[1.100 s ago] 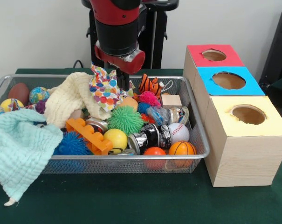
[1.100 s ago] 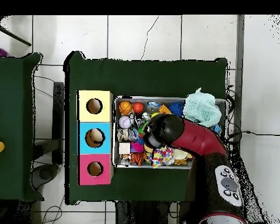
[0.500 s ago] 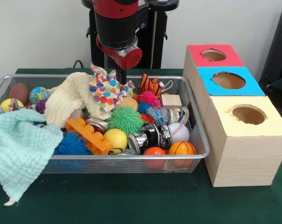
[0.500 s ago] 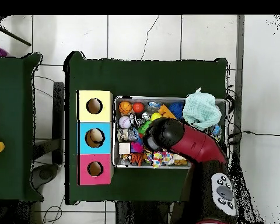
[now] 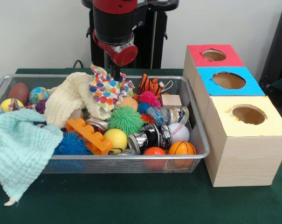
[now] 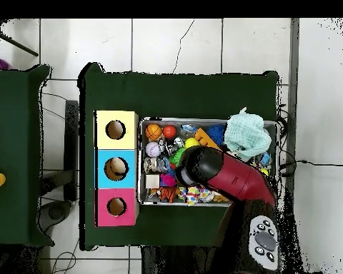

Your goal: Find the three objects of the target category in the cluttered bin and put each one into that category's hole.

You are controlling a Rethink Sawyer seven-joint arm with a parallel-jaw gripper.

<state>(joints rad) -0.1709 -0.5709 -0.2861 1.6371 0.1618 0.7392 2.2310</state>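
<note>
**Arm poised over the far side of a crowded wire bin**

The silver wire-mesh bin (image 5: 196, 135) sits on the dark green surface (image 5: 131, 200), packed with toys and cloths; at its front right corner lie a white baseball with red stitching (image 5: 178, 132), an orange mini basketball (image 5: 182, 149) and a plain orange ball (image 5: 154, 152); beside them rest a smooth yellow ball (image 5: 115, 139), a green spiky rubber ball (image 5: 125, 119), an orange plastic building brick (image 5: 88, 135) and a blue spiky ball (image 5: 72, 144); a pale mint muslin cloth (image 5: 19, 149) hangs over the bin's left rim, a cream knitted cloth (image 5: 68, 99) lies behind it, and a white cloth with coloured dots (image 5: 105, 88) stands bunched near the far wall; an orange and black striped tiger toy (image 5: 150, 85) and a small bare wooden cube (image 5: 171, 101) sit towards the far right.

Just right of the bin stand 3 wooden boxes in a row, each with 1 round hole: the yellow-topped box (image 5: 245, 140) nearest the camera, the blue-topped box (image 5: 229, 80) in the middle, the red-topped box (image 5: 213, 55) farthest.

The red and black arm (image 5: 115, 28) comes straight down over the bin's far side; its gripper (image 5: 114, 74) points down at the top of the dotted cloth; the jaws show only as a narrow dark tip, so I cannot tell whether they are parted or what they hold; from overhead the arm (image 6: 231, 178) covers the bin's middle.
</note>
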